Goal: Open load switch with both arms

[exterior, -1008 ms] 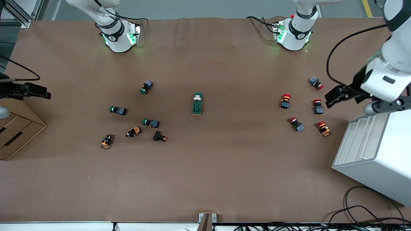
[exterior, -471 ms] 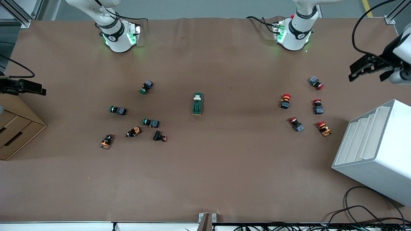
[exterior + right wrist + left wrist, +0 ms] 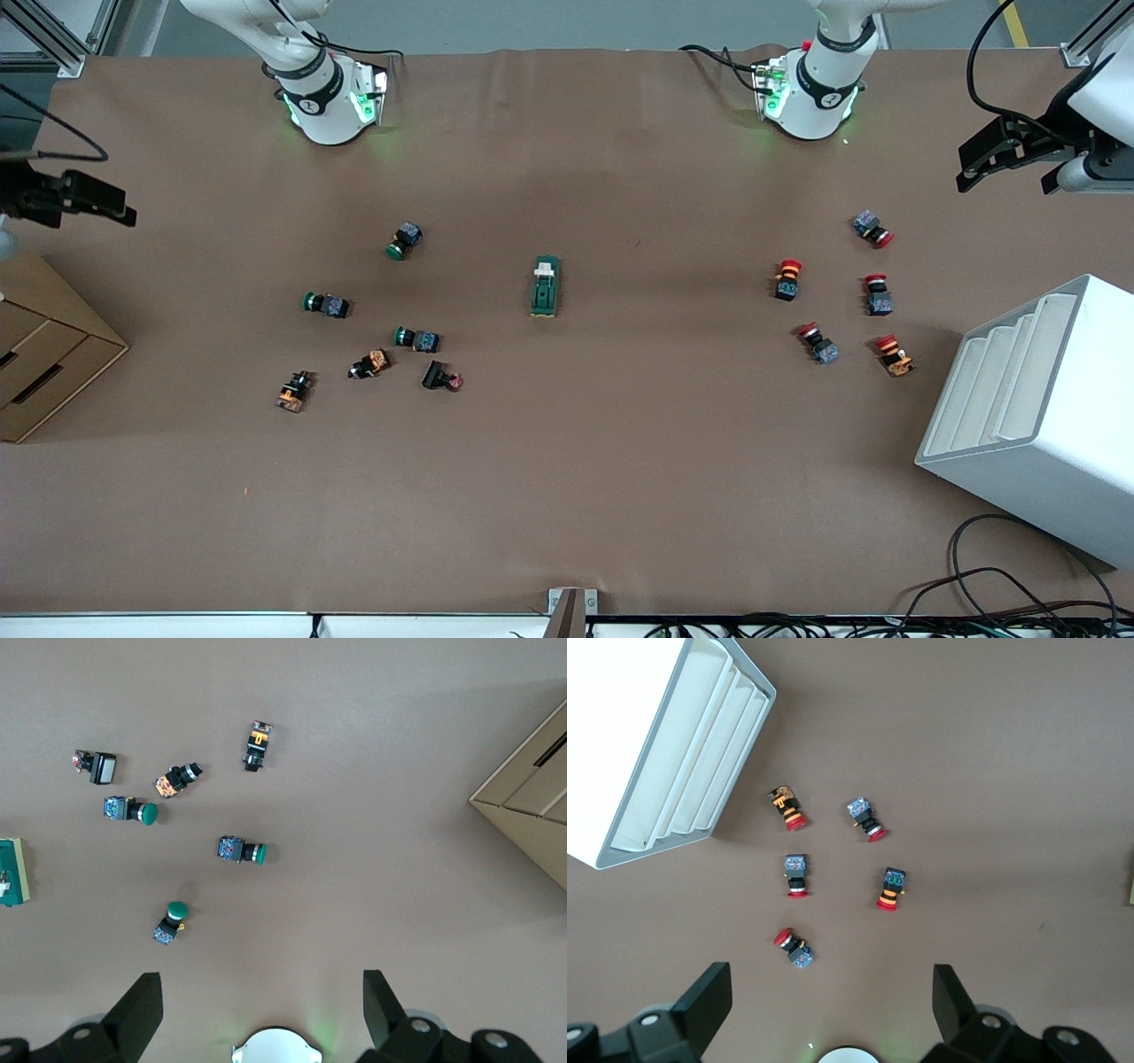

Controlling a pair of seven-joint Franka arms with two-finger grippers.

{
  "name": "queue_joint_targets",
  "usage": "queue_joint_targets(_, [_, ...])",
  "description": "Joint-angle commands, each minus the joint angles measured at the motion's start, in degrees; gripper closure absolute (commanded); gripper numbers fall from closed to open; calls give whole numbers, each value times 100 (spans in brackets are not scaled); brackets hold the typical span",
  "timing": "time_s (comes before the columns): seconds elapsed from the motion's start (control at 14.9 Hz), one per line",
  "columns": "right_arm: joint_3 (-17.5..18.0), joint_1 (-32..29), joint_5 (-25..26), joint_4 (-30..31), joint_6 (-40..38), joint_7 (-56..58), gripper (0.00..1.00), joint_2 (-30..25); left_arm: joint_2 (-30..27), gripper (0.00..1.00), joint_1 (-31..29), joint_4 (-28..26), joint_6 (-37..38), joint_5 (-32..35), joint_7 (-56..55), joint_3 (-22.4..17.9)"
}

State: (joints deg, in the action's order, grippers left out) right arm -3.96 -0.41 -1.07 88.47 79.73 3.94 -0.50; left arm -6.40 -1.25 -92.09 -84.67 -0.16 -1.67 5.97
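Observation:
The load switch (image 3: 545, 286) is a dark-green block with a white tab at the end toward the arms' bases. It lies alone at the middle of the table, and its edge shows in the right wrist view (image 3: 11, 873). My left gripper (image 3: 1010, 167) hangs open and empty over the left arm's end of the table, with its fingers (image 3: 709, 997) wide apart above the red buttons. My right gripper (image 3: 84, 199) hangs open and empty over the right arm's end, fingers (image 3: 142, 1001) spread above the green buttons. Both are well away from the switch.
Several red mushroom buttons (image 3: 788, 277) lie toward the left arm's end, beside a white slotted rack (image 3: 1032, 416). Green-capped buttons (image 3: 403, 241) and other small buttons (image 3: 292, 391) lie toward the right arm's end, near a cardboard box (image 3: 44, 354). Cables (image 3: 1001, 585) trail at the table's near edge.
The left gripper has swung away from above the white rack toward the bases' side of the table. The right gripper has shifted a little the same way. The switch has not moved.

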Motion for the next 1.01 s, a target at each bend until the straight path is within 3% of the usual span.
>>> queue_joint_targets(0.0, [-52, 50, 133, 548, 165, 54, 0, -591, -204, 0, 20, -178, 38, -98, 175, -26])
queue_joint_targets(0.2, [-43, 50, 151, 628, 183, 72, 0, -776, -423, 0, 63, -301, 21, -89, 158, -26])
queue_joint_targets(0.94, [18, 111, 213, 496, 174, 309, 0, -733, -336, 0, 55, -196, 38, -89, 70, -26])
